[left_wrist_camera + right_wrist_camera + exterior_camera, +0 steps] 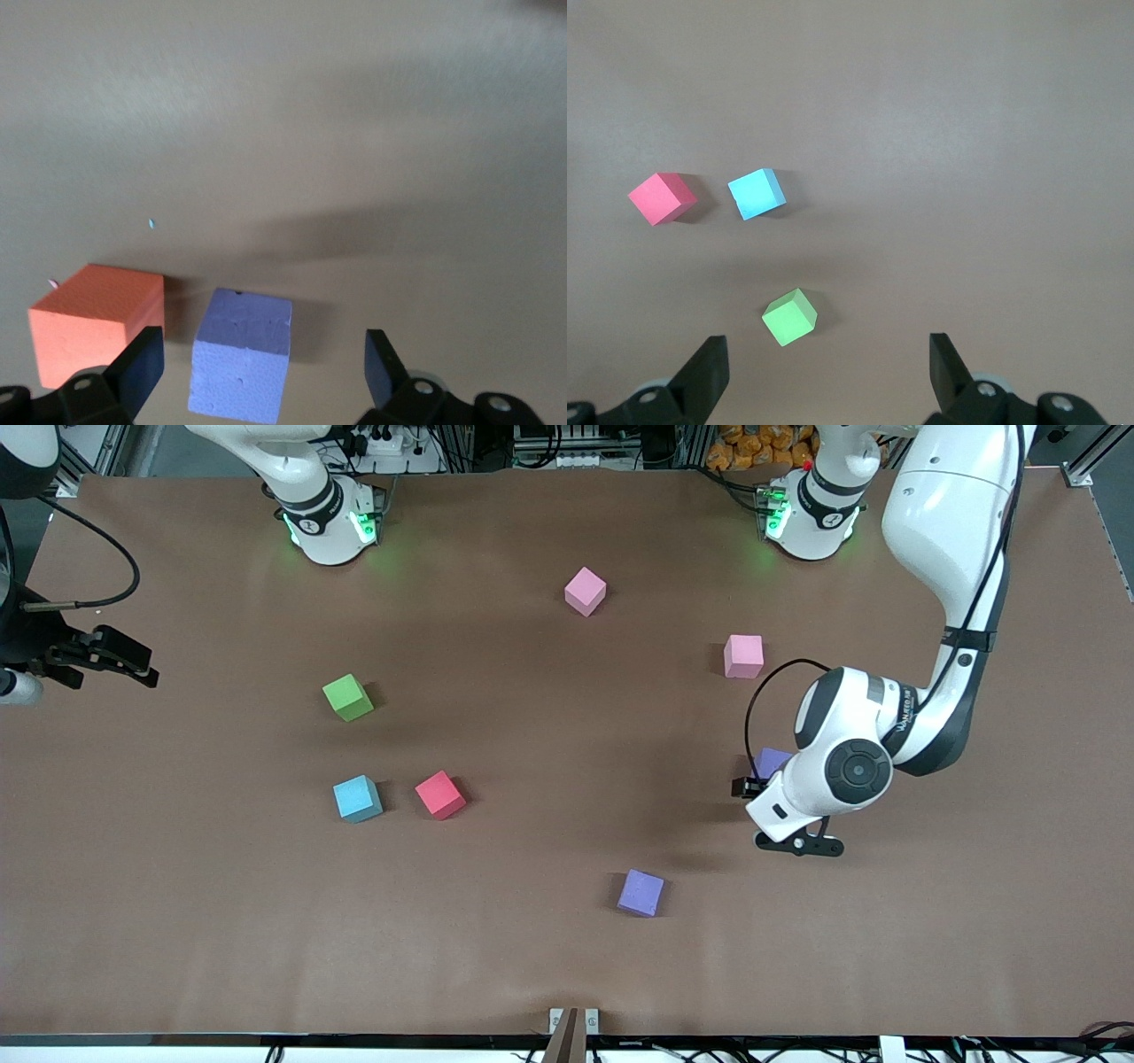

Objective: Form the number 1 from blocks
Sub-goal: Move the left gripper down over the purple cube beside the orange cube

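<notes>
White "FRANKA" lettering (partly legible) marks the left arm (904, 717).

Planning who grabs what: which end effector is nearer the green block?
Right. The right end effector, open, hovers near the green block; the left end effector, open, is over a purple block.

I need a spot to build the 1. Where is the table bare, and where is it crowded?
Bare: the middle, bordered by the red block, the two pink blocks and the purple block; also the strip along the camera edge. Crowded: under the left gripper, where an orange block sits beside another purple one.
</notes>
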Motion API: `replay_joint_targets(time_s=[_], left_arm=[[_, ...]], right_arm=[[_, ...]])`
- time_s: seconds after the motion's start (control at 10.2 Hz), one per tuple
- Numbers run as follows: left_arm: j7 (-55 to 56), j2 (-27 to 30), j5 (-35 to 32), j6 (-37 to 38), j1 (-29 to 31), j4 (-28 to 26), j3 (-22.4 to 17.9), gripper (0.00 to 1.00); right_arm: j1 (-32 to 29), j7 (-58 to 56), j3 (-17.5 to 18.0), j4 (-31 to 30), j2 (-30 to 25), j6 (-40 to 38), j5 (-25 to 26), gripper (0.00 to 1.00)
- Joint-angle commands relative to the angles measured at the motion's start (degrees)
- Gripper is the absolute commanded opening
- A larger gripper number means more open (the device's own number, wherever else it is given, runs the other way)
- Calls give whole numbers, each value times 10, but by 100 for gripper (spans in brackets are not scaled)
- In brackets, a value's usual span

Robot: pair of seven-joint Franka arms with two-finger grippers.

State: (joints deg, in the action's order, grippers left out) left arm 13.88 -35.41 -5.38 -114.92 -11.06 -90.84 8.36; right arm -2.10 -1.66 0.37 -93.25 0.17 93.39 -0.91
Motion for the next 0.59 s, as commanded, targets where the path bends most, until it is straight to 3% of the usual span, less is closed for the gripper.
replay_joint_targets(time_s=[0.0, 0.49], left_arm=[[15, 24, -13, -8, -5, -46, -2, 100], [9, 49, -32, -58, -3, -109, -1, 100]], right_arm=[[-15, -7, 13, 4, -5, -10, 7, 100], [-9, -7, 11, 3, -3, -17, 7, 100]])
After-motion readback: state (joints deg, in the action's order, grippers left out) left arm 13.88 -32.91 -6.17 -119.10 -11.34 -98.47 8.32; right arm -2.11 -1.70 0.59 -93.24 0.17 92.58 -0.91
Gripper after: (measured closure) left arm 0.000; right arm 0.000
